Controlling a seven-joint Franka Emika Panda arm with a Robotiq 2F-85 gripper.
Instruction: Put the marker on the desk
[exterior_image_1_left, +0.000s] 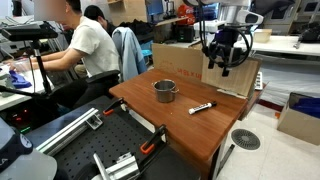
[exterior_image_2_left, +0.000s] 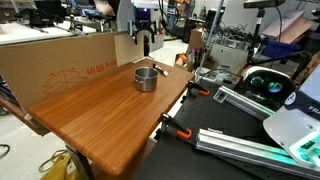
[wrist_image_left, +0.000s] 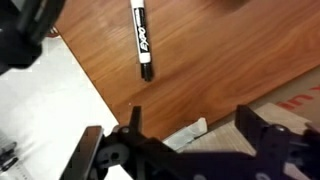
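The marker (exterior_image_1_left: 201, 107), a whitish stick with a dark end, lies flat on the reddish-brown desk (exterior_image_1_left: 180, 128) to the right of the metal cup (exterior_image_1_left: 165, 91). In the wrist view the marker (wrist_image_left: 142, 42) lies on the wood at the top. My gripper (exterior_image_1_left: 222, 60) hangs above the desk's far edge by the cardboard box, well clear of the marker. Its fingers (wrist_image_left: 190, 125) are spread and hold nothing. The desk (exterior_image_2_left: 100, 115) and my gripper (exterior_image_2_left: 146, 40) show in both exterior views.
A cardboard box (exterior_image_1_left: 190, 60) stands along the desk's far side, seen as a wall in an exterior view (exterior_image_2_left: 60, 65). A seated person (exterior_image_1_left: 85, 45) works at the left. A black metal-railed bench (exterior_image_1_left: 90, 145) adjoins the desk. The cup (exterior_image_2_left: 146, 78) stands away from my arm.
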